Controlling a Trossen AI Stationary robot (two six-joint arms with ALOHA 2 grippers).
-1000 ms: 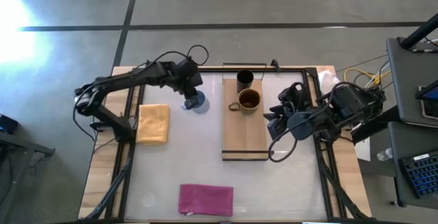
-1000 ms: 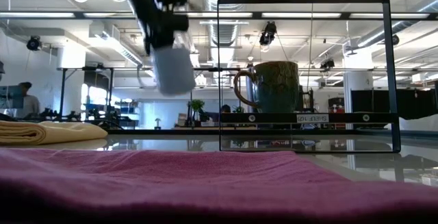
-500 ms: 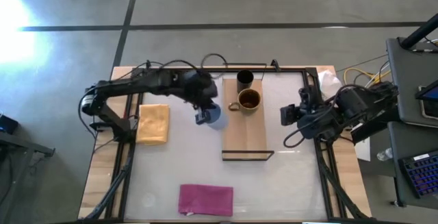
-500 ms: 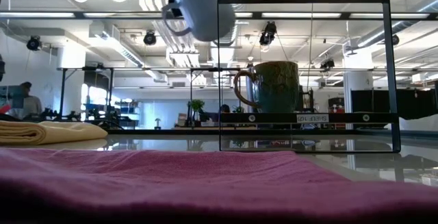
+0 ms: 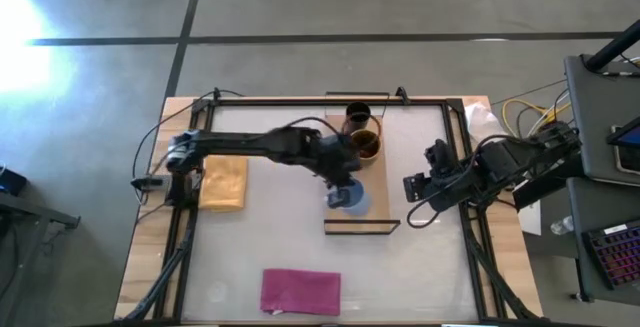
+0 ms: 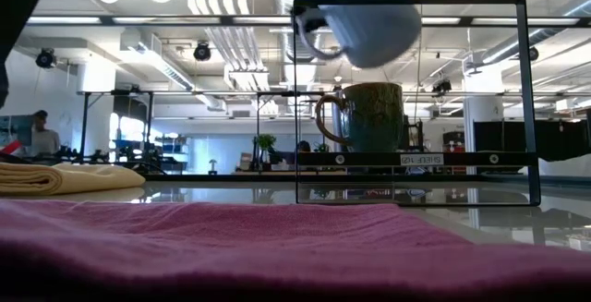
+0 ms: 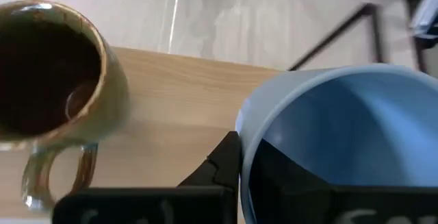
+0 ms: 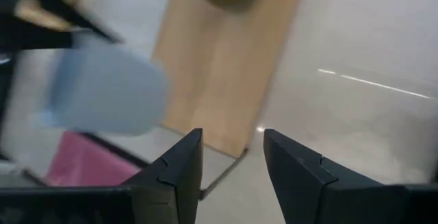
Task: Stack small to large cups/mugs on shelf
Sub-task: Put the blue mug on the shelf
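The light blue mug (image 5: 349, 198) hangs in the air over the light-wood shelf plank (image 5: 372, 179), held by my left gripper (image 5: 339, 181), which is shut on it. It shows high up and tilted in the low view (image 6: 366, 14), and also in the right wrist view (image 8: 102, 95). The brown glossy mug (image 5: 364, 145) and the small black cup (image 5: 358, 118) stand on their bases at the plank's far end. My right gripper (image 8: 233, 157) is open and empty, right of the plank (image 5: 410, 189). My left gripper holds the blue mug by its rim (image 7: 241, 142), one finger inside the mug (image 7: 280, 183) and one outside (image 7: 217, 170). The fingers come from above, slanting from the table's left. The mug is lifted clear of the plank and tilted, with its handle (image 6: 311, 45) to the side.
A folded yellow-tan pad (image 5: 224, 179) lies at the table's left. A magenta cloth (image 5: 300, 291) lies near the front edge. A thin dark metal frame (image 5: 361, 227) stands at the plank's near end and shows tall in the low view (image 6: 528, 99).
My left gripper has carried the blue mug up and toward the table's right and near edges, from the table's left half to above the shelf plank. The mug has tipped from hanging nearly upright to tilted. The brown mug and black cup have stayed put.
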